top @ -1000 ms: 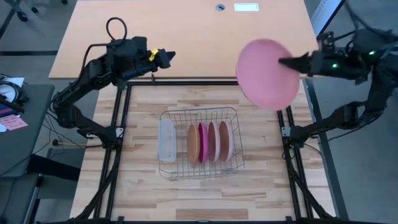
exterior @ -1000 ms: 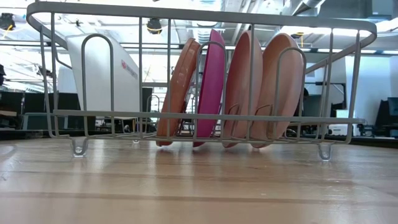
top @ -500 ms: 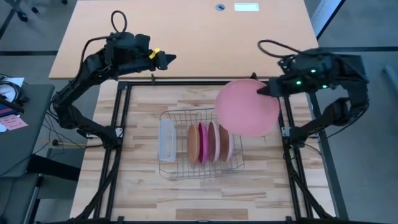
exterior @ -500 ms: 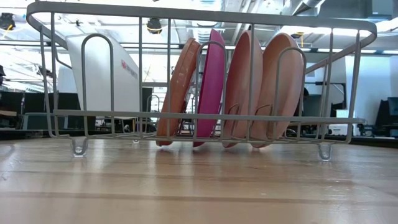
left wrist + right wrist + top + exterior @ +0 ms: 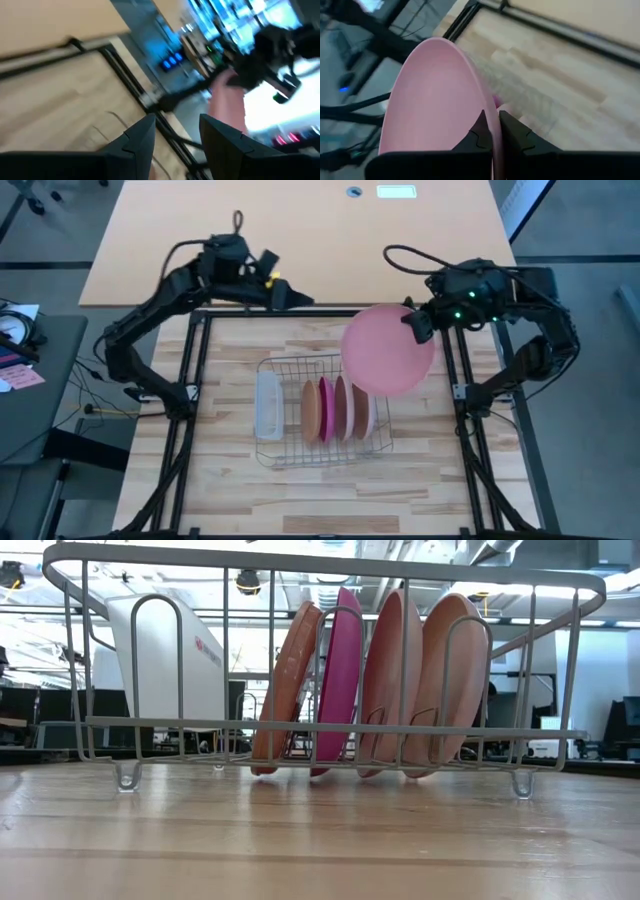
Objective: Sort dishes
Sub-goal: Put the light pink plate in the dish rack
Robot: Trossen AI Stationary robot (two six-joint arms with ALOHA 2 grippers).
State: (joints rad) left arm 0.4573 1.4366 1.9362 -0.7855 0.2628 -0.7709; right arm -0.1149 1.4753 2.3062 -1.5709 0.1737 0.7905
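A pale pink plate (image 5: 385, 352) hangs in the air over the far right corner of the silver wire rack (image 5: 300, 364), with my right gripper (image 5: 414, 326) shut on it. Several plates (image 5: 336, 408) stand on edge in the rack's slots, from orange-tan to magenta to pink (image 5: 340, 680), their lower rims on the rack's floor. My left gripper (image 5: 303, 301) hovers over the table's far edge, left of the pink plate, open with nothing between its fingers (image 5: 145, 135). Neither gripper shows in the low view. My right gripper pinches the pink plate's rim (image 5: 490, 116) between its two fingers, one on each face, at the plate's far right edge. The fingers come from the table's right, slanting down. The plate is lifted clear, tilted, and reaches out beyond the fingertips toward the rack.
A translucent white tray (image 5: 268, 405) stands at the rack's left end. The black frame rails (image 5: 200, 380) run along the light wooden table's left, right and far sides. An orange board (image 5: 300, 240) lies beyond the far rail. Bare wood (image 5: 320, 500) lies near the front edge.
My right gripper has carried the pink plate from beyond the table's far right corner toward the rack, leftward and down, tipping its fingers lower. My left gripper has swung toward the table's right along the far rail and turned about.
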